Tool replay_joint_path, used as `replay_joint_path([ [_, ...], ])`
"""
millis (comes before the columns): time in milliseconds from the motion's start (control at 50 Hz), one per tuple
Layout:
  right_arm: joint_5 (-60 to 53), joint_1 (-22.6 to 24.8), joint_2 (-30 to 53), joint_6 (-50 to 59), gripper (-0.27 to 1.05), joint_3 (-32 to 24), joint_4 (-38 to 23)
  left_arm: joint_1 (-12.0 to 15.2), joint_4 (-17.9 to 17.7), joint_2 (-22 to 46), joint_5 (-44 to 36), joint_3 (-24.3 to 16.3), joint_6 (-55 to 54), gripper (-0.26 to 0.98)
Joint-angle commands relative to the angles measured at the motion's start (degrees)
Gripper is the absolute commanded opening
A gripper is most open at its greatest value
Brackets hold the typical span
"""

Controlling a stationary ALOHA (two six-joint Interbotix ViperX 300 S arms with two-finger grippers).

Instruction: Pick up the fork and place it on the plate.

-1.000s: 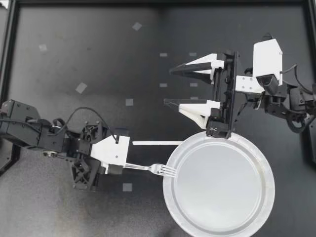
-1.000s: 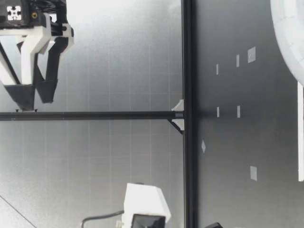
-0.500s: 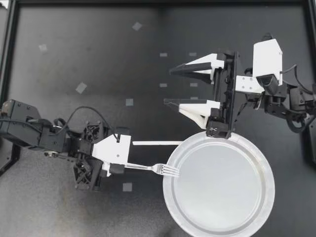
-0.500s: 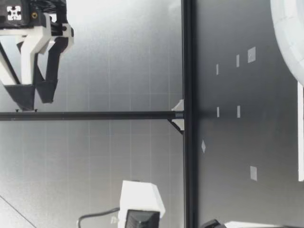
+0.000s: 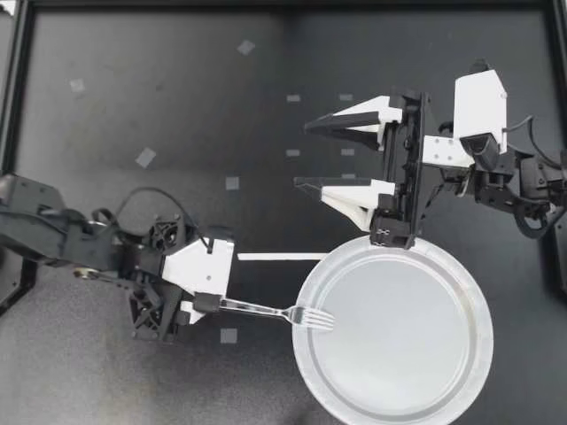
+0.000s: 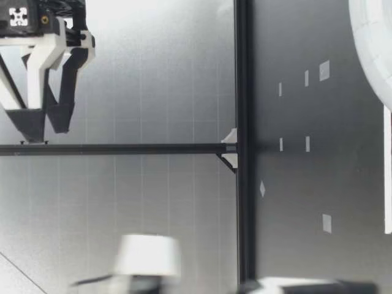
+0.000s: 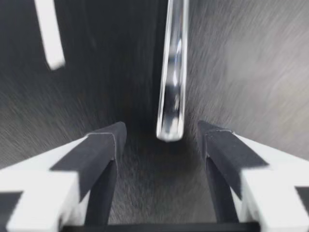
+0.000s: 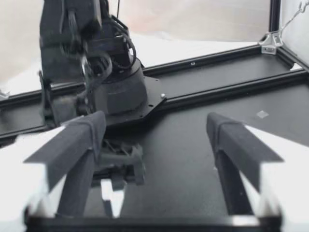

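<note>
A silver fork (image 5: 275,311) lies with its tines on the near-left rim of the round silver plate (image 5: 461,372), its handle pointing back at my left gripper (image 5: 216,293). That gripper is open. In the left wrist view the handle's end (image 7: 171,111) sits between the dark pads (image 7: 103,145) of my left gripper (image 7: 161,140) and touches neither. My right gripper (image 5: 302,156) hangs open and empty above the table, behind the plate. It also shows in the low view (image 6: 43,128) and in its own view (image 8: 154,140).
A white strip (image 5: 282,257) lies on the black table just left of the plate. Small tape squares (image 5: 145,158) dot the surface. A black frame rail (image 5: 283,4) borders the table. My left arm's base (image 8: 106,87) stands ahead of the right gripper.
My left gripper has opened and let go of the fork's handle. The fork has swung so its tines lie farther onto the plate's rim. The right arm has stayed still.
</note>
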Motion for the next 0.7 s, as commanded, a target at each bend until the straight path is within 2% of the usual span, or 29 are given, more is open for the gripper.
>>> replay_joint_path([
  [0,-0.3,-0.3,-1.1,-0.1,0.76,-0.6,-0.5,-0.2,0.2,-4.6,-2.3,-1.7,0.1,0.56],
  [180,-0.5,-0.1,-1.4,-0.1,0.76,-0.6,-1.4,-0.1,1.1,-13.2,-15.9,0.4,0.1,0.56],
  [380,-0.6,0.0,-3.7,-0.5,0.76,-0.5,-4.5,-0.1,1.2,-21.4,-34.2,7.2,-0.2,0.56],
  [540,-3.0,-0.1,-5.6,-0.4,0.76,0.4,-8.0,-0.1,1.1,-23.1,-40.5,10.5,-0.2,0.56],
  [680,-7.7,-0.1,-4.7,0.3,0.76,2.8,-8.4,-0.1,1.2,-22.5,-45.4,12.2,1.1,0.56],
])
